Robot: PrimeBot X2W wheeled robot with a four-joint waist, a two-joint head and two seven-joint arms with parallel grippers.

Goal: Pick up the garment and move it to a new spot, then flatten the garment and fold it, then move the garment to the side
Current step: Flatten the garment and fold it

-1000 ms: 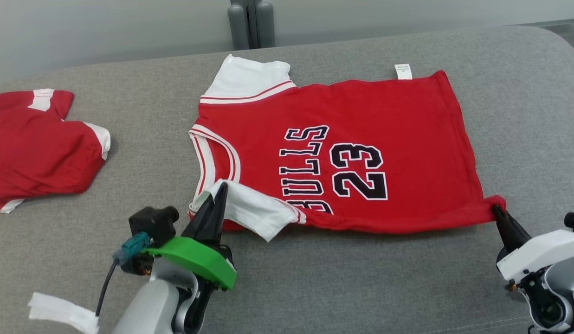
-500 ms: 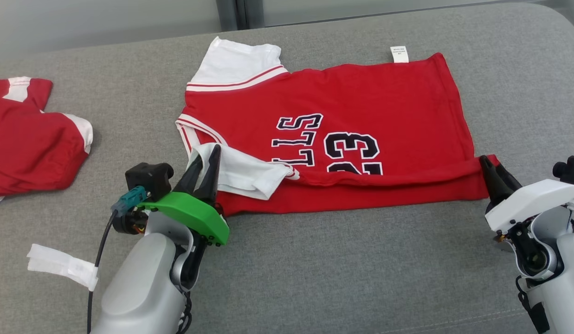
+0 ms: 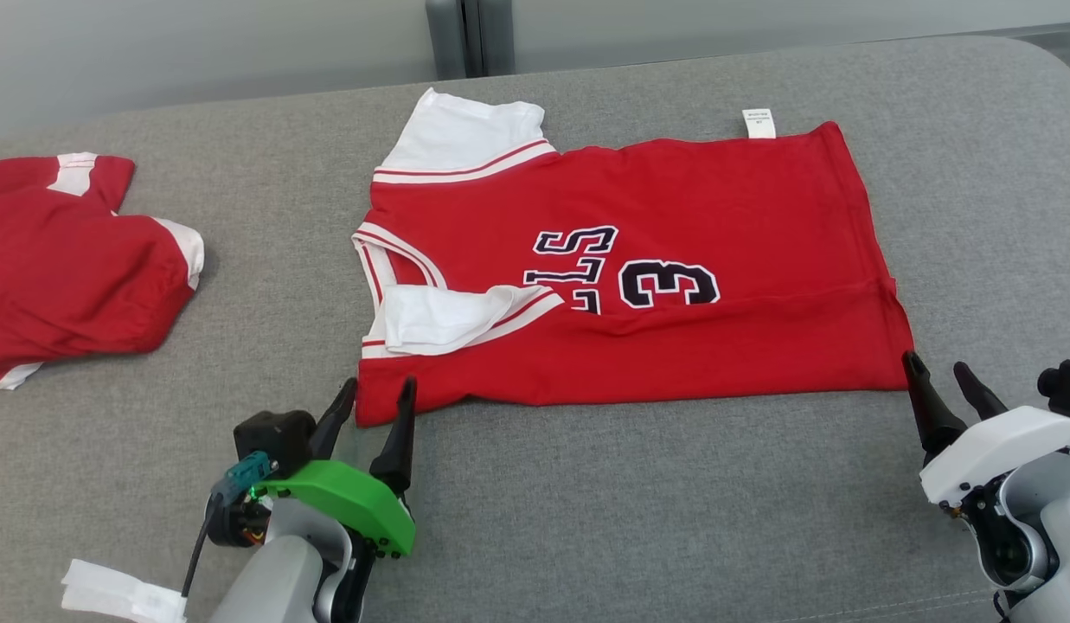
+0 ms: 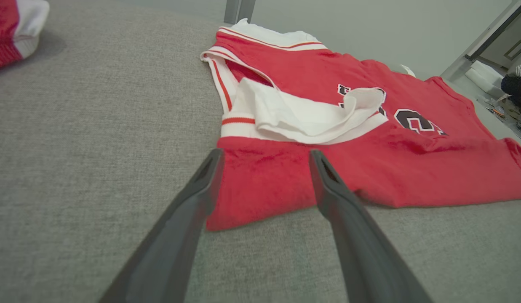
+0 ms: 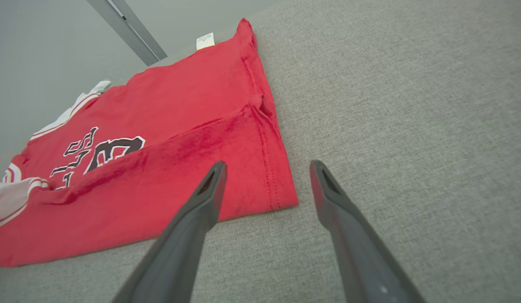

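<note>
The garment (image 3: 673, 199) is laid folded mid-frame; the left pincer (image 3: 378, 386) and right pincer (image 3: 935, 362) are spread apart, empty, at its lower corners.

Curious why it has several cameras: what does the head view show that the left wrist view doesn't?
The head view adds the open right gripper and a white strip at its lower left. The left wrist view adds dark clutter on the floor beyond. Both share the red jersey, near edge folded over, and the open left gripper at its corner.
</note>
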